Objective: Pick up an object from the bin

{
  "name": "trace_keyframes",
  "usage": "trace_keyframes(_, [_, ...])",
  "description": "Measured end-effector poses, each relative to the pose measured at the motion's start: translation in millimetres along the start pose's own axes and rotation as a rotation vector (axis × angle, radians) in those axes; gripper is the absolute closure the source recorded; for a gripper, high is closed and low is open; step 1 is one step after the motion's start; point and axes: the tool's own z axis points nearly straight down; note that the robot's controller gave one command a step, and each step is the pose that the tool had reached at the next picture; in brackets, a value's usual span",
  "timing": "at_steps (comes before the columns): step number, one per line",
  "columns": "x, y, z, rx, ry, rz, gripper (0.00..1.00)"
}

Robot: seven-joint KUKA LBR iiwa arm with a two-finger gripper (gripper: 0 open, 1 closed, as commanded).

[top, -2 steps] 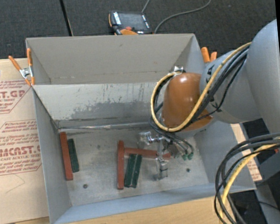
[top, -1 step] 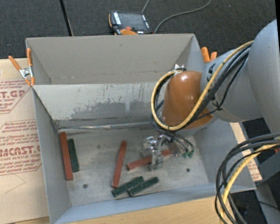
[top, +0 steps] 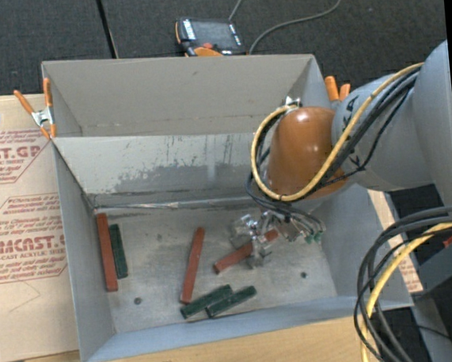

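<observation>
Gripper (top: 256, 243) sits right on the short red stick (top: 232, 258), right of the bin's (top: 82, 254) centre, green sticks (top: 221, 299) near the front edge, and whether it's clamped, I can't tell.

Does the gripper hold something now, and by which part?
The gripper is at the short red-brown stick, near its right end; whether it grips cannot be told.

six small sticks in the grey bin (top: 78, 230) – three reddish-brown, three dark green. reddish-brown: left red stick (top: 105, 251), middle red stick (top: 193, 264), right red stick (top: 232, 260). dark green: left green stick (top: 119, 250), front green stick (top: 205, 301), second front green stick (top: 234, 298) – no other kinds.
</observation>
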Motion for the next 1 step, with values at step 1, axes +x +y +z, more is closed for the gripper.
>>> trace_keyframes(1, [6.6, 22.7, -151.1, 0.002, -0.007, 0.132, 1.0])
